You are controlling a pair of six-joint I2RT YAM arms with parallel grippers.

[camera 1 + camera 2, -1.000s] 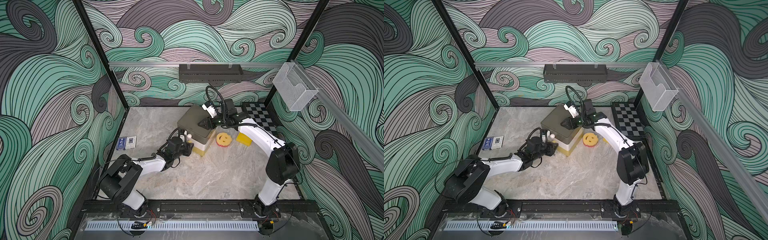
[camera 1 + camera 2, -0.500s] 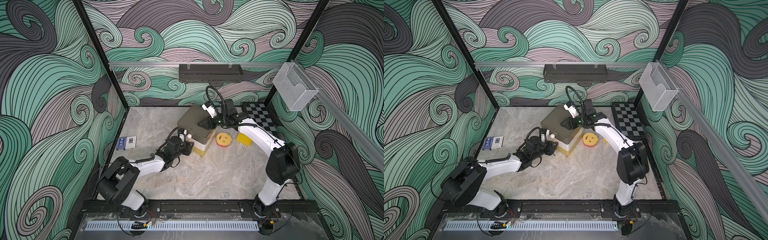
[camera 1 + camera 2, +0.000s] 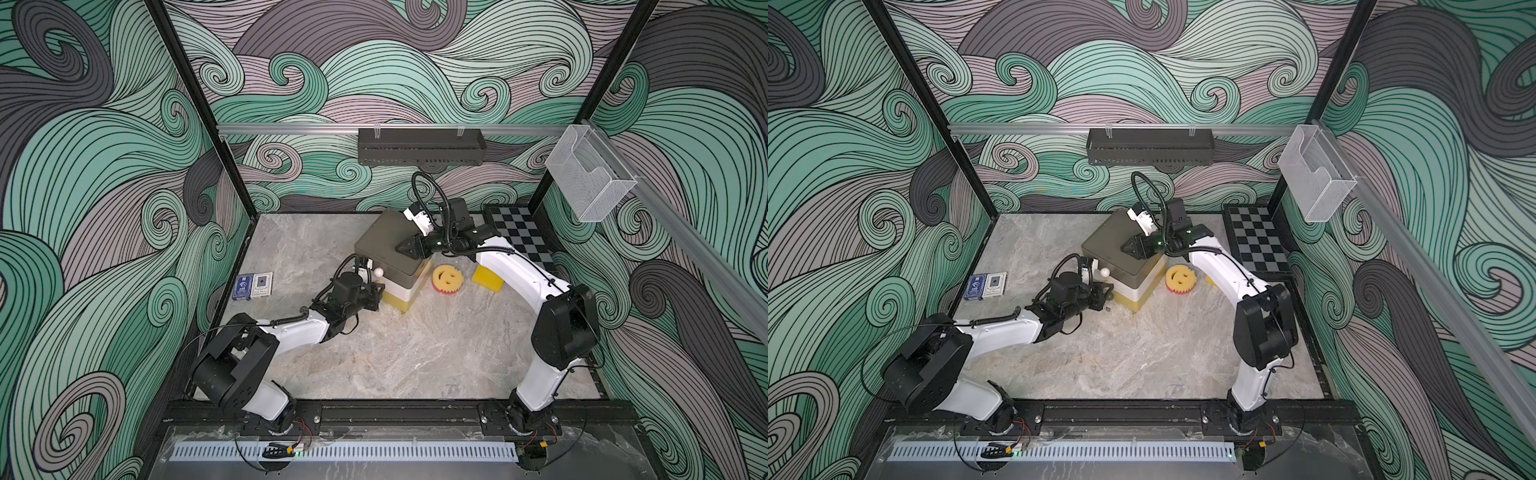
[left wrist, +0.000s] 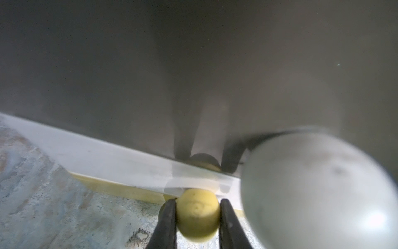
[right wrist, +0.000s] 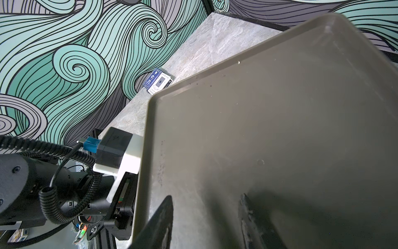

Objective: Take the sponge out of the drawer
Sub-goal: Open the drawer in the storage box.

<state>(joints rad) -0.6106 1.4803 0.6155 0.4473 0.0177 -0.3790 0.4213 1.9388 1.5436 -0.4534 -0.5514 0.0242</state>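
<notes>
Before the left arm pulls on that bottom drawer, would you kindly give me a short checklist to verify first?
1. Left hand gripping the yellow knob: ok, a finger sits tight on each side.
2. White knob out of the grip: ok, it sits beside the hand, not between the fingers.
3. Right hand steadying the cabinet: open over its dark top; whether it presses down, cannot tell.
4. Yellow drawer pulled out: not ok, its front looks flush with the tier above.
5. Sponge inside that drawer: cannot tell, the interior is hidden.
</notes>
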